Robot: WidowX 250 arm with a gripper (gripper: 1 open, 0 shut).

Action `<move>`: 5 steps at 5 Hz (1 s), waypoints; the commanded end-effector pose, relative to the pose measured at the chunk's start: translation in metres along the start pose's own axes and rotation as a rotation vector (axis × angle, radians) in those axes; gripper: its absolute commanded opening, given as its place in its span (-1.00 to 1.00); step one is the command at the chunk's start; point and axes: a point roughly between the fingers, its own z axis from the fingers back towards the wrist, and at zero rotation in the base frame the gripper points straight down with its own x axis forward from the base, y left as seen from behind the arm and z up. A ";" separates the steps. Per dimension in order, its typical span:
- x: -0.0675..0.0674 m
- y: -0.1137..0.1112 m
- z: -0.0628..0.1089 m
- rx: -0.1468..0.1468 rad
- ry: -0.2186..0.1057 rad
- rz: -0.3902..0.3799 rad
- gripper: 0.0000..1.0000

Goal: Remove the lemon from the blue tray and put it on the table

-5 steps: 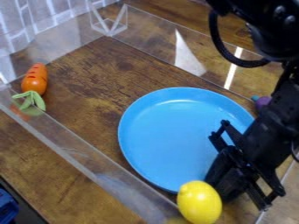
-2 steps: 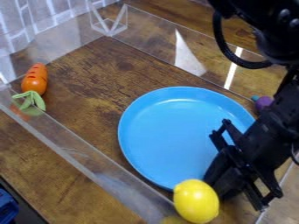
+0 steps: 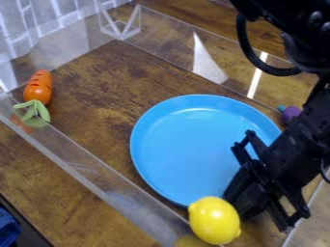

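The yellow lemon (image 3: 214,220) sits at the near rim of the big round blue tray (image 3: 194,145), partly over its edge. My black gripper (image 3: 242,206) reaches down from the right, and its fingers (image 3: 254,196) are just beside the lemon's right side, not shut on it. No part of the lemon is hidden behind the fingers. The brown wood table (image 3: 116,77) lies all around the tray.
An orange carrot (image 3: 41,87) with a green leafy piece (image 3: 33,113) lies at the left by the clear acrylic wall (image 3: 77,164). A purple eggplant (image 3: 290,111) peeks out behind the arm at the right. More acrylic walls (image 3: 194,39) edge the far side.
The lemon has shifted a little to the left and up at the tray's near rim. The gripper has stayed where it was.
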 end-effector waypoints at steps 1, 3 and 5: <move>0.003 -0.002 0.015 0.028 -0.044 -0.043 -1.00; 0.006 -0.001 0.014 0.052 -0.038 -0.056 -1.00; 0.009 0.000 0.011 0.072 -0.032 -0.068 -1.00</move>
